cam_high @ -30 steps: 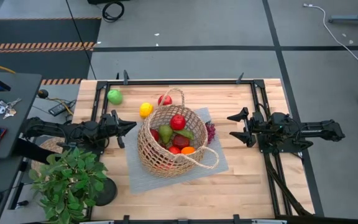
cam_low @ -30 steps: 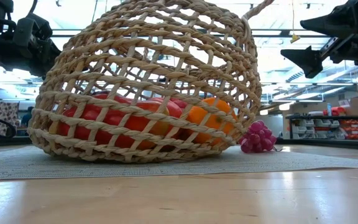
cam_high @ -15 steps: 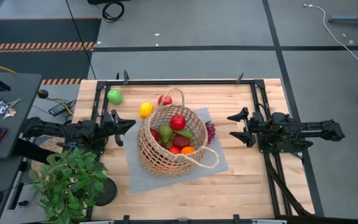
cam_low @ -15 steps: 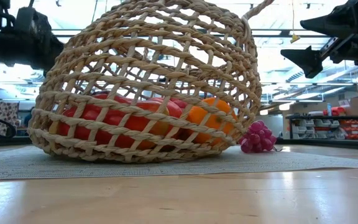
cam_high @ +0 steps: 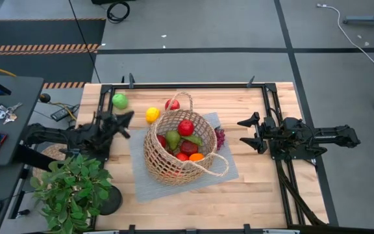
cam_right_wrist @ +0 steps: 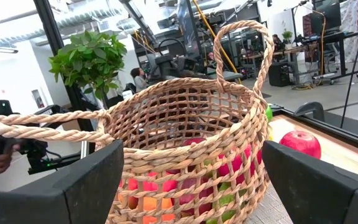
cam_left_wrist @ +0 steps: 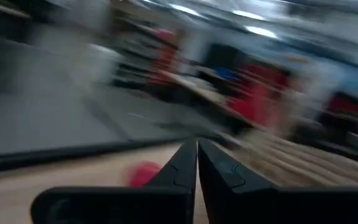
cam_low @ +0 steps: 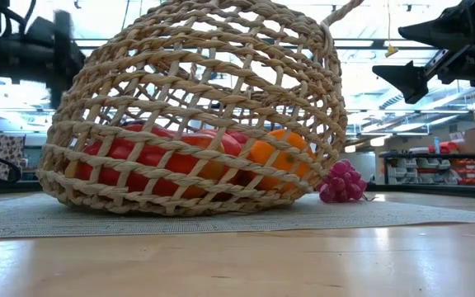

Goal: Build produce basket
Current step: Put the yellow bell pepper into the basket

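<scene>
The round woven tan wicker basket (cam_high: 177, 151) sits on the grey mat (cam_high: 226, 166) at the middle of the wooden tabletop (cam_high: 252, 201), with red, green and orange toy fruits (cam_high: 186, 127) inside it. Behind its left side lie a yellow lemon (cam_high: 152, 114) and a red apple (cam_high: 172, 104); a green apple (cam_high: 119, 100) lies further left. Purple grapes (cam_high: 220, 137) touch the basket's right side. A leafy potted plant (cam_high: 73, 188) stands at the front left corner.

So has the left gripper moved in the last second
Yes. In the high view the left gripper, fingers shut and holding nothing, has swung away from the basket toward the table's far edge, now pointing nearer the green apple.
</scene>
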Controlling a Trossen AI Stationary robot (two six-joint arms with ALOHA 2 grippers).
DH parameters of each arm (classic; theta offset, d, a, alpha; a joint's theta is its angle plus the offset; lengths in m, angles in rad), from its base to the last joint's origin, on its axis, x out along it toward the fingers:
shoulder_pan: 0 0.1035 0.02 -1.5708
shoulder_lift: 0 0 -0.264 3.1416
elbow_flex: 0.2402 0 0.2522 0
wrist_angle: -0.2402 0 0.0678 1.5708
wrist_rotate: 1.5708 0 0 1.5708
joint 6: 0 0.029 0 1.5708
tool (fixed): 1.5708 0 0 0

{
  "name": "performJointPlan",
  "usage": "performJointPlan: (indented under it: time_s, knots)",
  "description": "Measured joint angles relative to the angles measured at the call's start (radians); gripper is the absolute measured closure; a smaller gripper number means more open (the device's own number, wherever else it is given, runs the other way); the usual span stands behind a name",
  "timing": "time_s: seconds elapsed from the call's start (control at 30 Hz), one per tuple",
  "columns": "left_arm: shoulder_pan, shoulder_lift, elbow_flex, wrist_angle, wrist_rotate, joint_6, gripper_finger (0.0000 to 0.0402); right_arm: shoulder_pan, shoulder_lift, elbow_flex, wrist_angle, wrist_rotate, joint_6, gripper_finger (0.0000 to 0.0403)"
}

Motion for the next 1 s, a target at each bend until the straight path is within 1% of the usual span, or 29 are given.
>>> performJointPlan:
  time_s: [0.07,0.13,0.27,0.43,0.53,0.6,0.7,0.8,0.9,1.0]
  knots:
    - [0.021,0.0,0.023,-0.014,-0.12,0.02,0.0384,0.0,0.0,0.0,0.0,0.0,0.0,0.0018]
    - [0.049,-0.001,0.059,-0.049,-0.16,0.054,0.0385,0.0,0.0,0.0,0.0,0.0,0.0,0.0018]
    - [0.128,0.008,0.159,-0.249,-0.178,-0.016,0.0382,0.0,0.0,0.0,0.001,0.0,0.0,0.0018]
    - [0.266,0.051,0.303,-0.673,-0.162,-0.213,0.0381,0.0,0.0,0.0,0.001,0.0,0.0,0.0018]
    - [0.352,0.096,0.36,-0.838,-0.087,-0.282,0.0381,0.0,0.0,0.0,0.001,0.0,0.0,0.0018]
    - [0.398,0.128,0.369,-0.863,-0.017,-0.283,0.0381,0.0,0.0,0.0,0.001,0.0,0.0,0.0018]
    - [0.455,0.191,0.367,-0.866,0.099,-0.283,0.0374,0.0,0.0,0.0,0.001,0.0,0.0,0.0018]
    - [0.503,0.281,0.367,-0.864,0.198,-0.282,0.0356,0.0,0.0,0.0,0.001,0.0,0.0,0.0018]
    - [0.544,0.378,0.367,-0.815,0.305,-0.257,0.0325,0.0,0.0,0.0,0.001,0.0,0.0,0.0018]
    - [0.587,0.467,0.367,-0.756,0.443,-0.218,0.0285,0.0,0.0,0.0,0.001,0.0,0.0,0.0018]
